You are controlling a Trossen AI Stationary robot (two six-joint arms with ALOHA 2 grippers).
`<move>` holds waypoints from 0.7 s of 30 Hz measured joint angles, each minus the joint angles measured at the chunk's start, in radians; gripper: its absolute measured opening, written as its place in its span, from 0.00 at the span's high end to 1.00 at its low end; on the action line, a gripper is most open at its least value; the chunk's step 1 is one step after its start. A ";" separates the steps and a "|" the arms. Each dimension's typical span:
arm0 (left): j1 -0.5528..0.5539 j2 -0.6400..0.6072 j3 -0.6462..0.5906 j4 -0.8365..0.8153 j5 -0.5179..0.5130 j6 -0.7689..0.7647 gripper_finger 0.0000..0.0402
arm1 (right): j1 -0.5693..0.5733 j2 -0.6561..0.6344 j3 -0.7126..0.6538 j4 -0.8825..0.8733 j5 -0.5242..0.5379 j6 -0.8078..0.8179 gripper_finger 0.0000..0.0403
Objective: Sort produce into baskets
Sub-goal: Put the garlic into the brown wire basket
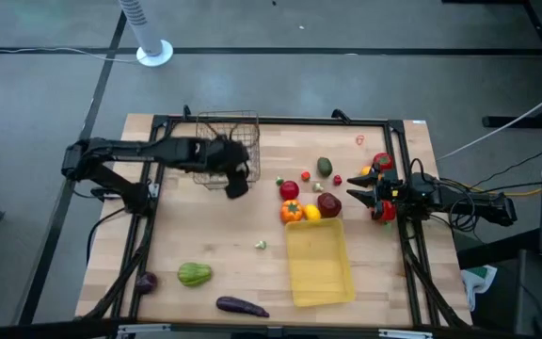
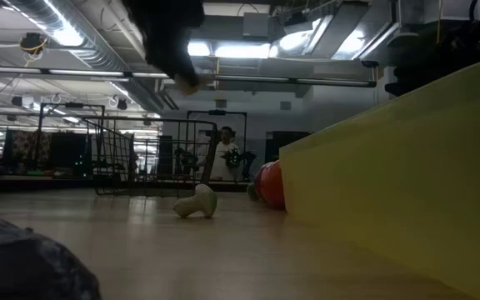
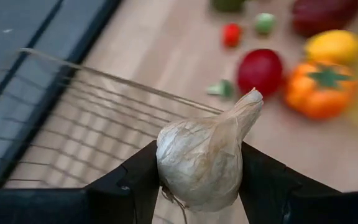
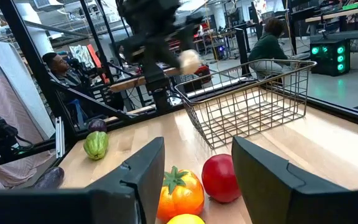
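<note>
A garlic bulb [image 3: 205,155], whitish and papery, sits clamped between the two dark fingers of the left gripper [image 3: 201,177], its pointed tip sticking up past them. The left gripper's fingers press against the bulb on both sides, and the gripper hangs above the table at the near edge of the wire basket [image 1: 229,135], whose mesh shows just beyond the bulb. Right of the basket a cluster of produce lies on the wood: a red tomato [image 1: 290,189], an orange pepper [image 1: 292,211], a yellow piece [image 1: 311,213] and a dark red piece [image 1: 328,203]. The yellow tray [image 1: 320,262] lies just below that cluster, touching or nearly touching it. Farther right, the right gripper [image 4: 197,168] hangs above the table's edge, its fingers spread apart and holding nothing, with the orange pepper and red tomato ahead of them.
</note>
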 joint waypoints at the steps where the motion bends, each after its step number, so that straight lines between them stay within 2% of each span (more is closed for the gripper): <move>1: 0.026 0.000 0.000 0.000 -0.001 0.013 0.55 | 0.000 0.000 0.000 0.000 0.000 0.000 0.54; 10: 0.191 0.000 -0.026 -0.001 0.006 0.079 0.55 | 0.000 0.000 0.000 0.000 0.000 0.000 0.54; 21: 0.261 0.000 -0.173 0.006 0.062 0.076 0.55 | 0.000 0.000 0.000 0.000 0.047 0.000 0.54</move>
